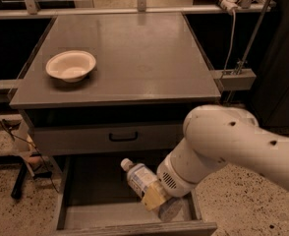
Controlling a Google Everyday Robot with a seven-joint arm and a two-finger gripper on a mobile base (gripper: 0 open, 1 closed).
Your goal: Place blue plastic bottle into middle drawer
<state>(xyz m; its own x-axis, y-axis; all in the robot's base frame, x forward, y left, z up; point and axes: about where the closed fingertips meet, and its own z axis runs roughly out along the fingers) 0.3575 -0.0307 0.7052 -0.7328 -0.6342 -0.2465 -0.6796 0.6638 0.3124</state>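
Note:
The blue plastic bottle (140, 178) is clear with a white cap and a pale label. It lies tilted, cap pointing up and left, over the open middle drawer (62, 200), a wide grey tray at the bottom of the cabinet. My gripper (157, 198) is shut on the bottle's lower end, low inside the drawer's right half. The white arm (218, 146) comes in from the right and hides the drawer's right side. I cannot tell whether the bottle touches the drawer floor.
A white bowl (71, 65) sits at the left of the grey cabinet top (144, 53). The upper drawer with a small black handle (123, 137) is shut above the open one. Cables and a black stand (19, 181) are on the speckled floor at the left.

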